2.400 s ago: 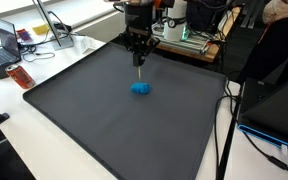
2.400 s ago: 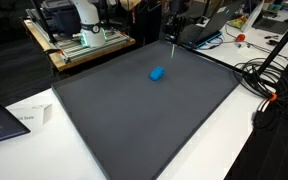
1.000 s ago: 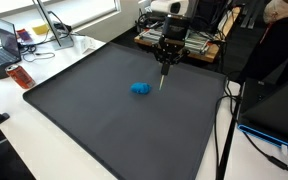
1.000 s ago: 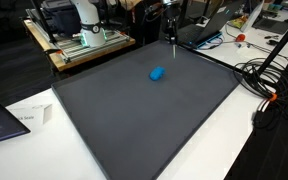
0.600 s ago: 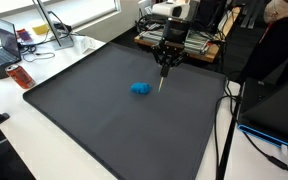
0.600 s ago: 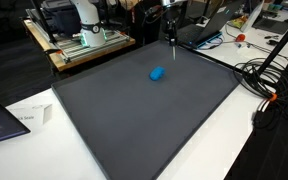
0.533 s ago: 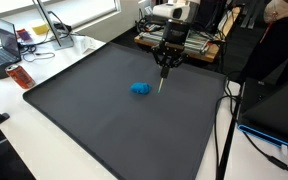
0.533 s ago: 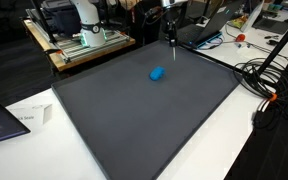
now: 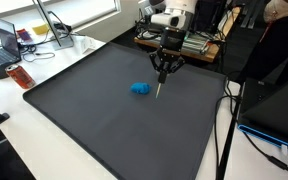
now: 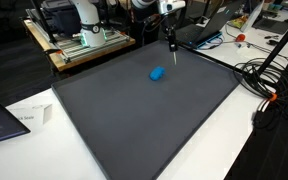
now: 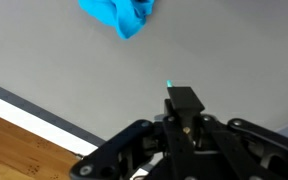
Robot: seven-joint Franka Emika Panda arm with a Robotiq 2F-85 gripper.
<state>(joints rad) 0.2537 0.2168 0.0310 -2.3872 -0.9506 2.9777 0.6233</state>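
A crumpled blue cloth (image 9: 140, 88) (image 10: 157, 73) lies on the large dark grey mat (image 9: 104, 130) (image 10: 144, 120); in the wrist view the blue cloth (image 11: 119, 15) shows at the top edge, left of centre. My gripper (image 9: 163, 72) (image 10: 170, 37) (image 11: 184, 112) hangs above the mat just beside the cloth, apart from it. Its jaws are shut on a thin pale pen (image 9: 160, 88) (image 10: 171, 47) that points down at the mat. In the wrist view the pen (image 11: 182, 98) shows a small teal tip. The tip stands slightly off the mat surface.
The mat's pale border and a wooden table edge (image 11: 24, 140) run close behind the gripper. A laptop (image 9: 2, 45) and an orange-red drink can (image 9: 21, 77) sit past one mat edge. Cables (image 10: 269, 80) and a paper card (image 10: 29, 118) lie off other sides.
The gripper with the pen has swung from the far side of the cloth round to its other flank and come a little lower and nearer. The cloth has not moved.
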